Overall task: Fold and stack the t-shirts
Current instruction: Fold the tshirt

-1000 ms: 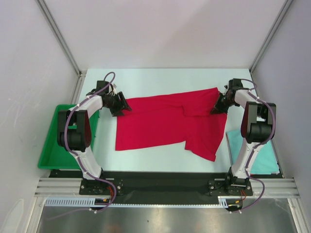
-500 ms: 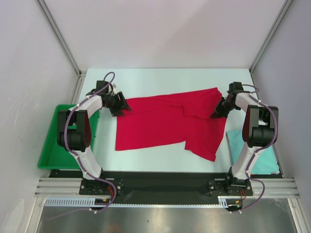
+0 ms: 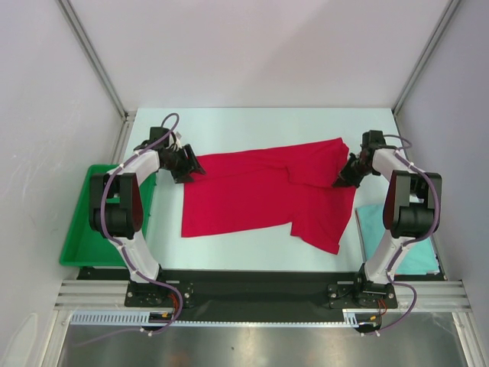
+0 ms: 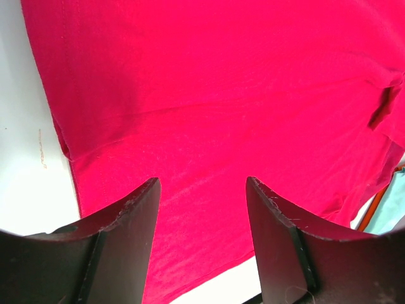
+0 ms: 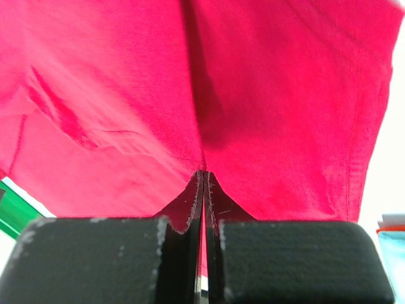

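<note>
The red t-shirt (image 3: pixel 260 195) lay spread across the middle of the table (image 3: pixel 252 126). Its left part was flat. Its right part was doubled over, with a flap running toward the near edge.

The left gripper (image 3: pixel 195 169) stood at the shirt's far left corner. In the left wrist view its jaws were apart and released, and the left gripper (image 4: pixel 202 183) was poised over the red cloth near a stitched hem. White table surface showed on the left.

The right gripper (image 3: pixel 341 181) was at the shirt's far right edge. In the right wrist view the right gripper (image 5: pixel 202 174) was clenched, fingers pressed together. A dark crease ran up the cloth from the tips. The fabric appeared to be pinched between them, though the contact point itself was hard to make out.

The teal t-shirt (image 3: pixel 416 252) lay folded at the near right of the table, partly hidden behind the right arm and just beside the red flap. A green tray (image 3: pixel 80 245) sat off the table's left side.
</note>
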`<move>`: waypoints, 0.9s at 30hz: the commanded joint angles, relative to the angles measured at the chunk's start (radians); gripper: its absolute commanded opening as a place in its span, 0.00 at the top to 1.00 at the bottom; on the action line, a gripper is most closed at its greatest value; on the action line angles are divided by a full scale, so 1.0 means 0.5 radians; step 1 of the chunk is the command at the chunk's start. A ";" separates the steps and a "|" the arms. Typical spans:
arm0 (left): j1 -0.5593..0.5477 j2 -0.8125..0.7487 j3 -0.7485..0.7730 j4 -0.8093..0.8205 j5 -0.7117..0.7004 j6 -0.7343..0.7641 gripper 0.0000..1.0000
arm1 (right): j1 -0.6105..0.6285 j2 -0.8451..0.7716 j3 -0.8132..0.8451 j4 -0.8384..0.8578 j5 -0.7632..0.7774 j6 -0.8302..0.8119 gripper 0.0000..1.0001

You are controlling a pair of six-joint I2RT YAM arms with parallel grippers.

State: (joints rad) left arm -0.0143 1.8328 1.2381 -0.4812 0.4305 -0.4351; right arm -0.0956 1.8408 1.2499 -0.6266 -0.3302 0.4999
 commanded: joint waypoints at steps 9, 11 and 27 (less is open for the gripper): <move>0.019 0.013 0.083 -0.010 0.053 0.057 0.38 | 0.013 -0.052 -0.113 0.005 0.038 0.059 0.99; 0.019 0.001 0.082 -0.004 0.047 0.051 0.38 | 0.016 -0.055 -0.098 -0.014 0.065 0.013 0.89; 0.160 0.255 0.530 -0.148 -0.158 0.137 0.15 | -0.137 0.583 1.058 0.293 0.179 -0.340 0.24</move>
State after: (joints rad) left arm 0.0505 1.9156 1.4296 -0.5255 0.3939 -0.4084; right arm -0.1383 2.0537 1.7096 -0.4911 -0.2276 0.3634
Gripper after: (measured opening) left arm 0.848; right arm 0.757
